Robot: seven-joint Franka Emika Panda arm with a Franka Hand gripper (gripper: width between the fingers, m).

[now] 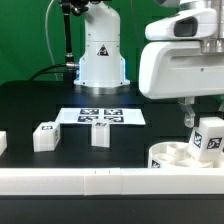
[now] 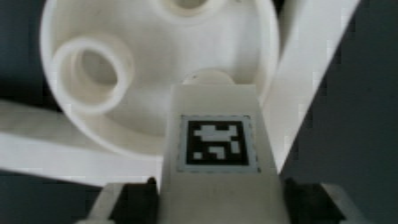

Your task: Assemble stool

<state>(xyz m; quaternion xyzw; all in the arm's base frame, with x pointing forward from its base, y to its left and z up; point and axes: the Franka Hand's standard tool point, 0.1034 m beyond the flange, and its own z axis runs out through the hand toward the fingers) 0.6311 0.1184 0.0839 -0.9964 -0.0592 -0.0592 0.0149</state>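
Item: stool kit, part-assembled, on a matte black table (image 1: 40, 100). Gripper (image 2: 214, 196): clenched on one leg, fingers (image 2: 128, 208) pressed to its two flat sides. Held leg (image 1: 209, 138): chunky white plastic block with squared faces and a black-and-white square tag. It stands upright at the exterior view's right, over the seat disc. Whether its lower end touches the disc cannot be told. Seat disc (image 1: 170, 158): thick round white plastic, smooth and slightly glossy. It lies at the table's front right, just behind the border rail and cut by the frame edge. The wrist view shows a round socket (image 2: 93, 68) in its face, with a rounded lip and open room around it, and the held leg's far end close beside the disc's curved surface. First loose leg (image 1: 45, 135): white block, tag on its side, standing alone at the front left with bare table all round. Second loose leg (image 1: 100, 133): the same make, upright near the centre, just in front of the marker board (image 1: 100, 116) and well apart from the first. A further white piece (image 1: 2, 142) is cut by the exterior view's left edge, too little shown to name. Border rail (image 1: 80, 182): long, white, straight-edged, running along the table's front edge. Robot base (image 1: 100, 60): white, rounded, at the back centre. The broad strip of table between the loose legs and the seat disc lies bare.
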